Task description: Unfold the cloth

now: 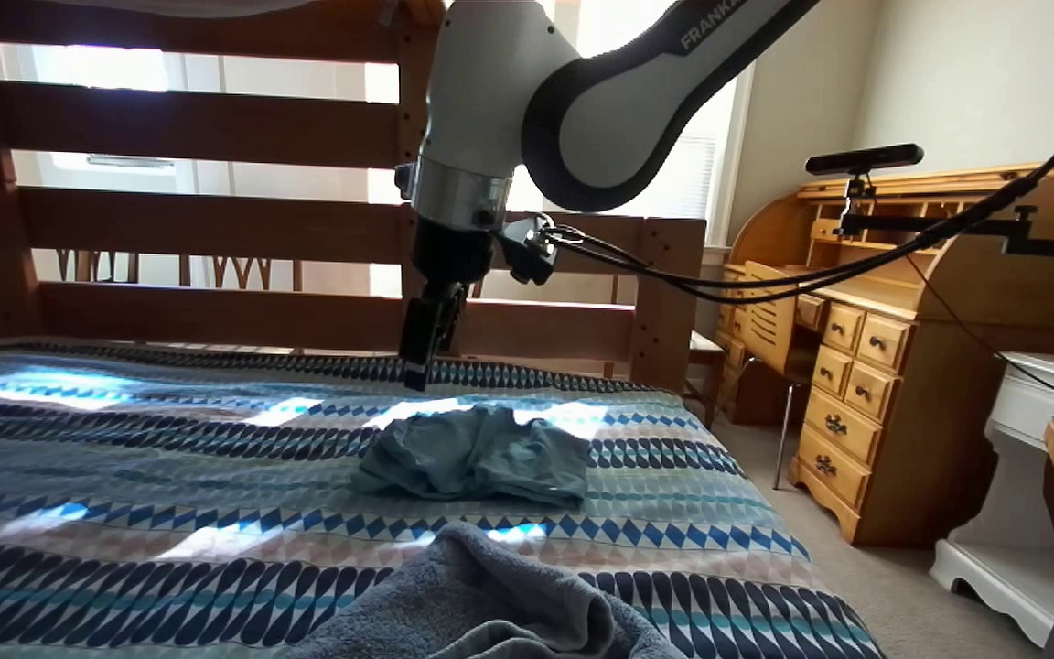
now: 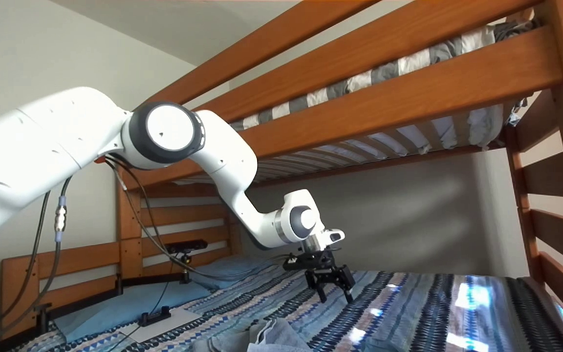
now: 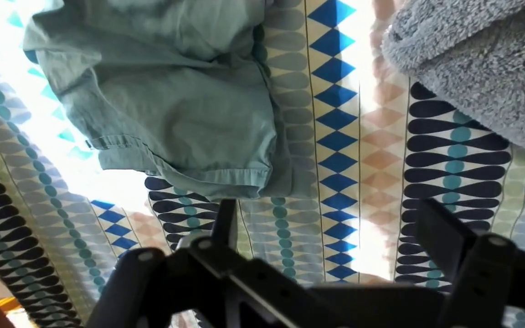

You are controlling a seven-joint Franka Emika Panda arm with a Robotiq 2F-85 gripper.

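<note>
While the pincer [image 3: 327,209] gapes wide, cloth [image 3: 176,105] lies rumpled on sun-patched striped bedspread [image 3: 340,150] at 10 o'clock in wrist view, fluffy grey fabric [image 3: 486,73] at 2. Roll-top bureau [image 1: 939,366] at 3 in an exterior view, wooden rails [image 1: 216,220] at 10.

Cloth [image 1: 481,462]: plain grey-green fabric. Condition: rumpled, bunched and folded over itself, creased throughout, upper surface raised in low ridges. In the wrist view a stitched hem [image 3: 235,176] runs along its lower edge. Position: lying in a low heap on the bedspread [image 1: 170,599].
</note>
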